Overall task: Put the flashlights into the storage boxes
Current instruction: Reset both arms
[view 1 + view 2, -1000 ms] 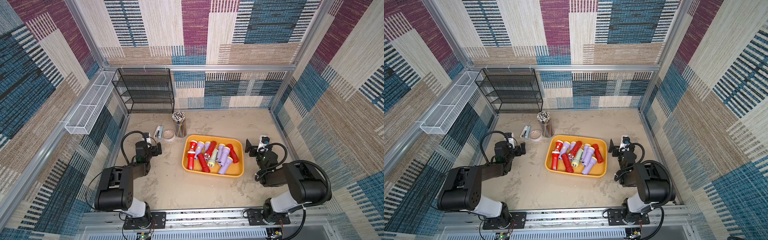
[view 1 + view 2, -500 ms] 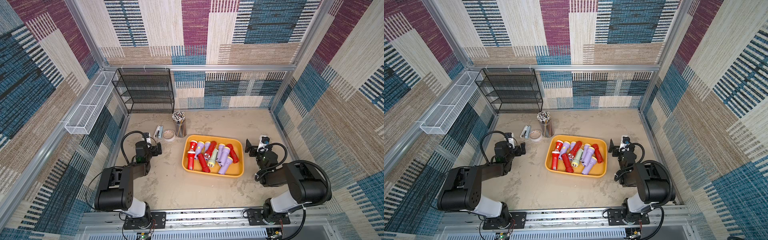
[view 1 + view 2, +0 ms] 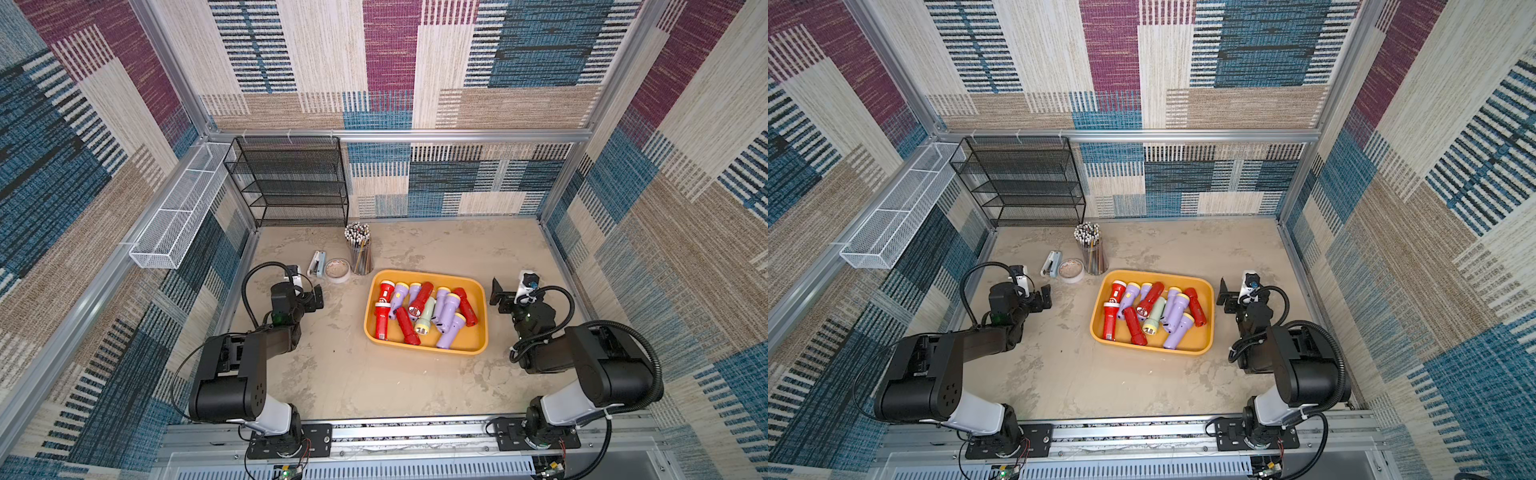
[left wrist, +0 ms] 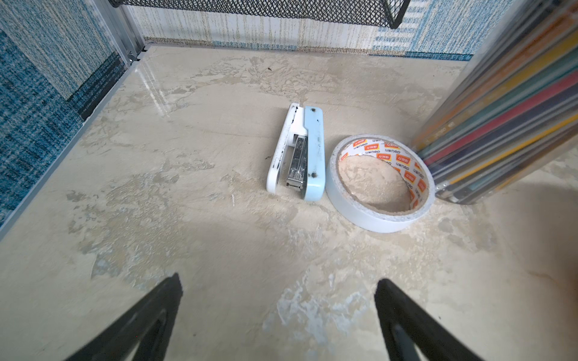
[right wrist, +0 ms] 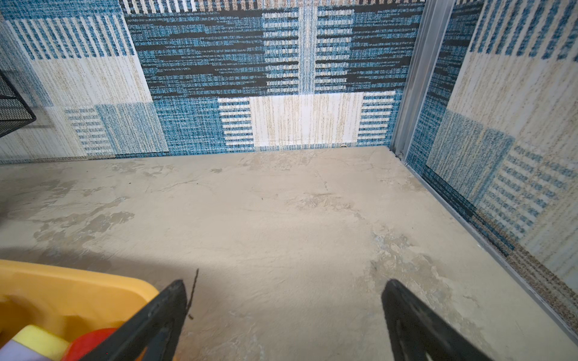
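Observation:
In both top views several flashlights lie jumbled inside the yellow-orange storage box (image 3: pixel 428 275) (image 3: pixel 1158 274): red ones (image 3: pixel 381 324), lavender ones with pale-yellow heads (image 3: pixel 449 334) and one pale green (image 3: pixel 424 322). My left gripper (image 3: pixel 302 291) (image 4: pixel 278 284) is low over the table to the left of the box, open and empty. My right gripper (image 3: pixel 512 291) (image 5: pixel 284 284) is just right of the box, also open and empty. The right wrist view shows a corner of the box (image 5: pixel 62 290) beside one finger, with a red flashlight head (image 5: pixel 90 342) inside.
A stapler (image 4: pixel 297 153) (image 3: pixel 318 264), a tape roll (image 4: pixel 378 184) (image 3: pixel 337 270) and a cup of pencils (image 4: pixel 500 125) (image 3: pixel 359 253) stand ahead of the left gripper. A black mesh rack (image 3: pixel 291 183) stands at the back left. A white wire basket (image 3: pixel 174 220) hangs on the left wall.

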Tool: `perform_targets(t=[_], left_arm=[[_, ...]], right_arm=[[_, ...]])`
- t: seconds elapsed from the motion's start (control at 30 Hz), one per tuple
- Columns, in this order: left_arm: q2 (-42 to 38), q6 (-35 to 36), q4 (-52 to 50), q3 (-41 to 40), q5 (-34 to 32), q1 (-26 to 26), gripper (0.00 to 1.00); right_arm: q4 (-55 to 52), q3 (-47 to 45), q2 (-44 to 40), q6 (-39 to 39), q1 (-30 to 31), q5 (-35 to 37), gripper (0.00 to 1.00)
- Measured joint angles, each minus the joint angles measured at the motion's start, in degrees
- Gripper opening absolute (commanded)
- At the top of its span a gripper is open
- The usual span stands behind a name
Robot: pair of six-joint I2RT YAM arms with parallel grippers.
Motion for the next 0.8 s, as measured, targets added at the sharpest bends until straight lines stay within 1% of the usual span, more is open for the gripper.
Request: perform_targets(t=[0.47, 0.8], left_arm=[[0.1, 0.0, 0.0, 0.1, 0.1, 0.0, 1.0], [0.7, 0.1, 0.1, 0.1, 2.6, 0.0, 1.0]], right_arm=[[0.0, 0.0, 0.0, 0.0, 0.0, 0.0, 1.0], [0.0, 0.0, 0.0, 0.0, 0.0, 0.0, 1.0]])
